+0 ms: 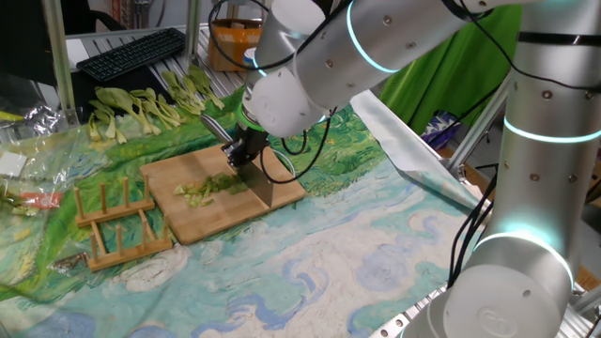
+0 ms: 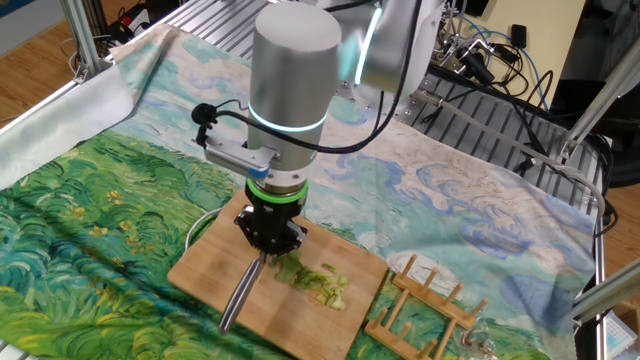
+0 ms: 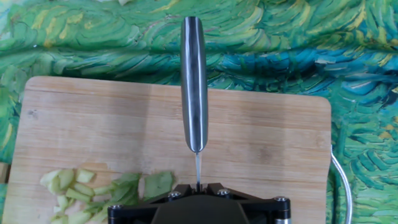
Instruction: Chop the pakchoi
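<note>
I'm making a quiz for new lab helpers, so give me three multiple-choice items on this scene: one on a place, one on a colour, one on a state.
1. Where do the chopped pakchoi pieces lie?
A. on the wooden cutting board
B. on the keyboard
C. in the wooden rack

2. What colour is the knife's handle?
A. red
B. silvery metal
C. black

3. What state is the end effector in?
A. wide open and holding nothing
B. shut on a whole pakchoi
C. shut on the knife

Answers: 1 A, the green pieces sit in a small heap on the board in all views. 2 B, the hand view shows a shiny steel handle. 3 C, the handle sticks out from the closed fingers and the blade stands on the board.
</note>
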You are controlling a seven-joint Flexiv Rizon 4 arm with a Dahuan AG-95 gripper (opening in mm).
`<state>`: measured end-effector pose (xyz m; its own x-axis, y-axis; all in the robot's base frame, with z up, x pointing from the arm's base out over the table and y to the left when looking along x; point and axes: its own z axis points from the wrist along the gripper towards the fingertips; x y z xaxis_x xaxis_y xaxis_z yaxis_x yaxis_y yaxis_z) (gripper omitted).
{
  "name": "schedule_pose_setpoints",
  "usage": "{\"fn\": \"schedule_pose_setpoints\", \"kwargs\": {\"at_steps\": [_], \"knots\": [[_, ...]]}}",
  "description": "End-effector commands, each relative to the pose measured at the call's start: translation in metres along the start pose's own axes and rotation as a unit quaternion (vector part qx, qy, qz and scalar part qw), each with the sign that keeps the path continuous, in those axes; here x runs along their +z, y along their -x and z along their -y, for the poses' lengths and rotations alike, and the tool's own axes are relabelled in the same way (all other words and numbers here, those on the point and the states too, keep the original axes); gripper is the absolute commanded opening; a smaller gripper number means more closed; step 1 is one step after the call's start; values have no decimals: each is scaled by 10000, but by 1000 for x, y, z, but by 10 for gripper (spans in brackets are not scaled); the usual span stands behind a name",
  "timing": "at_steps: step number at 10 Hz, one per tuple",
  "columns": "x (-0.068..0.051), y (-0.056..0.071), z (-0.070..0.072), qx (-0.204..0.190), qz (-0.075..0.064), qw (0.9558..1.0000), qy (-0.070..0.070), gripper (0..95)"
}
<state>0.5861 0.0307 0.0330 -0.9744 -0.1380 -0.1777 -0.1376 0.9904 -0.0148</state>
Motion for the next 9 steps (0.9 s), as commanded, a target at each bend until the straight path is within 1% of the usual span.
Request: {"fn": "schedule_pose_setpoints", "kwargs": {"at_steps": [1,2,3,4,5,6,7,8,9], "knots": [[5,-2,1,114,42,9998,169,0],[4,4,-3,214,134,9995,181,0],[2,10,-5,203,155,9996,107,0],[2,13,-5,198,153,9997,70,0],[-3,19,-3,165,118,9998,33,0],[-4,21,-2,152,118,9998,43,0],[-1,25,-6,209,154,9996,89,0],[1,25,-7,214,155,9996,83,0],[2,24,-8,214,99,9997,79,0]]}}
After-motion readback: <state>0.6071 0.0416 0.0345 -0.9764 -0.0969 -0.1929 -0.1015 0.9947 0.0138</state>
